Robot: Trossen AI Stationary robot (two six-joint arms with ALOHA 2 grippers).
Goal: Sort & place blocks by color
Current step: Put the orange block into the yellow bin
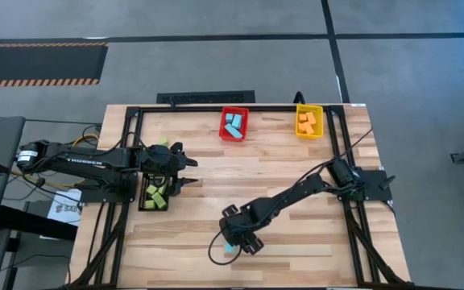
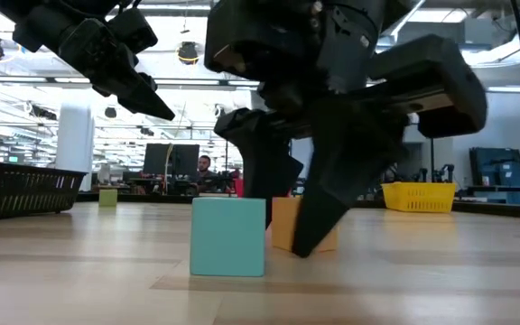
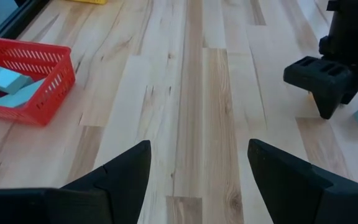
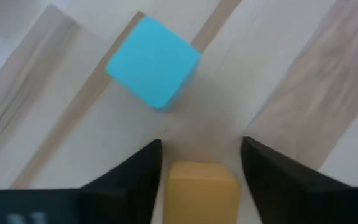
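Nearest, a light blue cube (image 2: 228, 236) sits on the wooden table (image 1: 296, 242). Just behind it, the right gripper (image 4: 201, 163) stands open, fingers either side of an orange block (image 4: 202, 191), not clamping it. Farther off, the left gripper (image 3: 199, 171) hovers open and empty beside the black bin (image 1: 153, 196).

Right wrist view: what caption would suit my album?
The right tool, open, straddles an orange block on the table, a light blue block lying just beyond.

Overhead camera is looking straight down; low one is sitting at tabletop height, both sharing the light blue cube (image 2: 228, 236) just beyond the right gripper (image 1: 241, 239).
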